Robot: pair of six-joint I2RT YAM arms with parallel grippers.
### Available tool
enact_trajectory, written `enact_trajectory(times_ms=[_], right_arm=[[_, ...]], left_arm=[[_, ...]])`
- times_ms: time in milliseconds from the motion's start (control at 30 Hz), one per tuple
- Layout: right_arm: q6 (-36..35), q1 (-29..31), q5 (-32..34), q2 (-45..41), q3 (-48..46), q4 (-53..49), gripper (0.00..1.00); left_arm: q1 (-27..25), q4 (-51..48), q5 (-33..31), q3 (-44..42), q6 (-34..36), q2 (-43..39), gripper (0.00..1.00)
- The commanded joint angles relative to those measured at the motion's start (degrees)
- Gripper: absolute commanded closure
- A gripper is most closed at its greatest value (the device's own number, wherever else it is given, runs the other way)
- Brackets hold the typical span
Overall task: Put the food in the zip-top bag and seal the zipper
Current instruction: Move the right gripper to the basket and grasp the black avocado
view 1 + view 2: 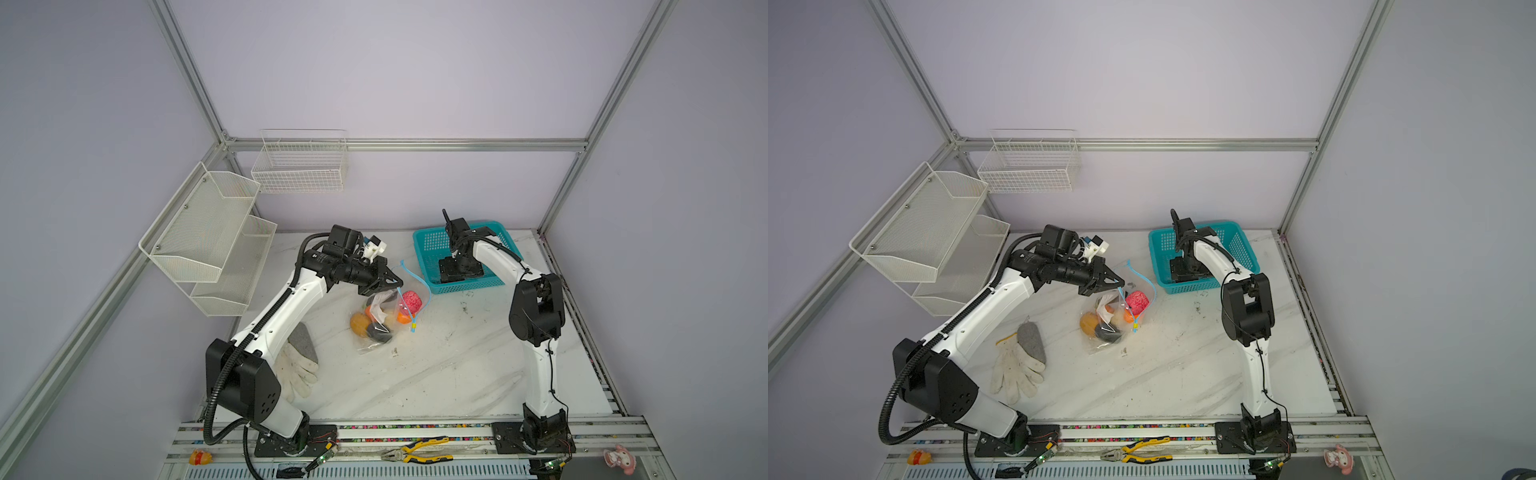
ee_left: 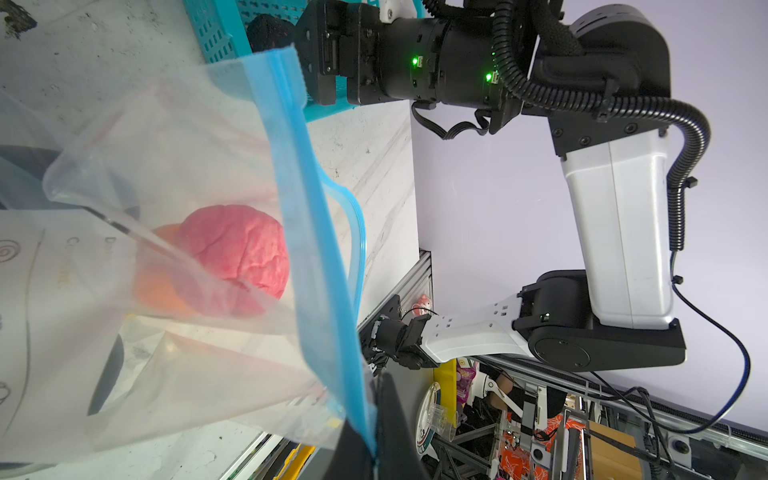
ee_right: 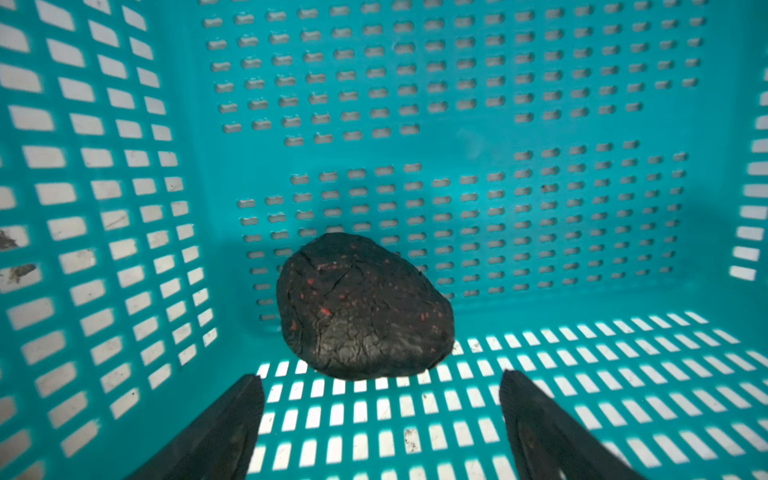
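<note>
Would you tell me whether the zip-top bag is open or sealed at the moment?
Open: the zipper's two blue strips stand apart, one pinched in the left gripper, the other bowing away.

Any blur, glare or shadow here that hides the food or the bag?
Right wrist view: dark food piece sharp but shaded in the teal basket; fingers of the right gripper soft-edged near the lens. Left wrist view: the bag film hazes the pink food. Both top views: even light, bag contents small.

You see the left gripper (image 1: 1120,286) closed on the bag (image 1: 1100,347) at its blue strip (image 1: 1142,276) — a pink fruit (image 1: 1137,301), an orange fruit (image 1: 1089,323) and a dark piece (image 1: 1108,333) sit inside. The right arm (image 1: 1208,254) reaches down into the teal basket (image 1: 1241,245).
</note>
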Motion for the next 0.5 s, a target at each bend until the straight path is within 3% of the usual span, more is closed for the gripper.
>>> enact_trajectory(times_ms=[0,467], right_arm=[[-0.95,-0.33,-0.61,2.09,1.29,-2.49,0.08],[-2.30,-0.37,-3.83,7.85,1.83,1.05,0.05]], left_arm=[[0.66,1.98,2.73,-1.89,2.14,-0.60,1.00],[2.25,2.54,3.32,-2.60,2.26,-0.06,1.00]])
